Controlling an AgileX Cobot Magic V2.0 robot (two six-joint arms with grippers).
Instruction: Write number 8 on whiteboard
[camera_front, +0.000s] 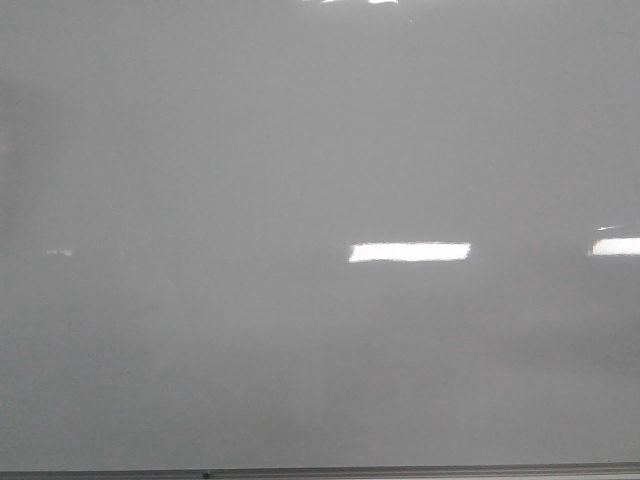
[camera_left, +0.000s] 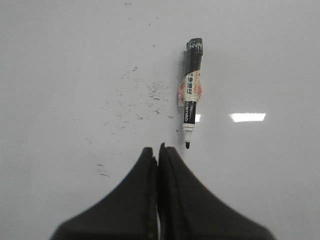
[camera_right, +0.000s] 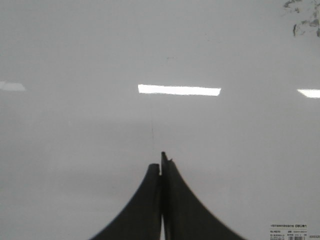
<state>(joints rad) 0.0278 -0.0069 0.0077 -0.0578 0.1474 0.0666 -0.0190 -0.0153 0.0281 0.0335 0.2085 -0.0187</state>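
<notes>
The whiteboard (camera_front: 300, 150) fills the front view, glossy pale grey with bright light reflections and a thin metal edge strip (camera_front: 320, 471) at the bottom. No number 8 shows on it in any view. A black and white marker (camera_left: 192, 92) lies uncapped on the board in the left wrist view, its tip pointing toward my left gripper (camera_left: 157, 150), which is shut and empty just short of the tip. My right gripper (camera_right: 161, 161) is shut and empty over bare board. Neither arm shows in the front view.
Faint black smudges (camera_left: 150, 97) mark the board beside the marker. More smudges (camera_right: 304, 20) sit at a corner of the right wrist view. A small printed label (camera_right: 294, 232) is stuck on the board near the right gripper.
</notes>
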